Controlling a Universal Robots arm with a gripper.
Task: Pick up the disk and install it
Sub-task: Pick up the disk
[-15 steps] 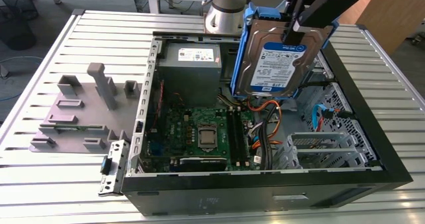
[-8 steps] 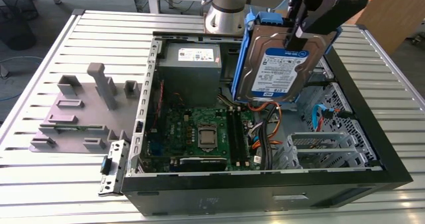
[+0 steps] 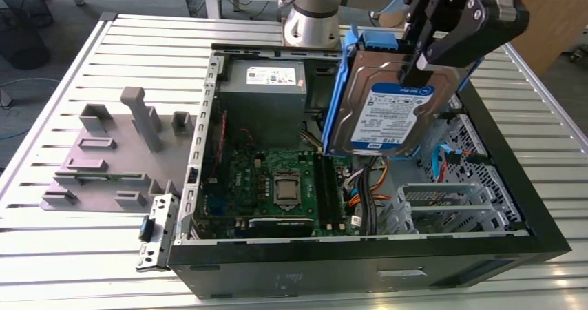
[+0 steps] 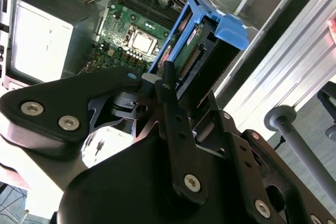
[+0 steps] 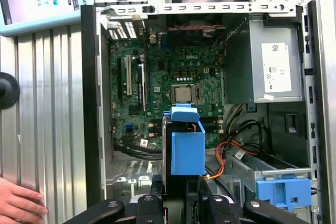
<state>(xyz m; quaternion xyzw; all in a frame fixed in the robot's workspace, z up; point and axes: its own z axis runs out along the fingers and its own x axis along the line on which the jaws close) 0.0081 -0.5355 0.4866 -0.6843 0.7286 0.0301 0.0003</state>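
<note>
Disk [image 3: 393,111] in pincer [image 3: 430,56] above case [image 3: 368,275]

Upper end of disk [image 3: 395,114] behind jaws

Bright, even room light is filling all three views.

The slatted table [image 3: 74,255] is glaring pale in the exterior view while the computer case [image 3: 368,275] is keeping its inside in soft shadow; the disk [image 3: 390,110] is catching a dull sheen. In the second wrist view the gripper [image 4: 176,85] is looming dark and soft near the lens, and the slats beside it are washing out white.
</note>
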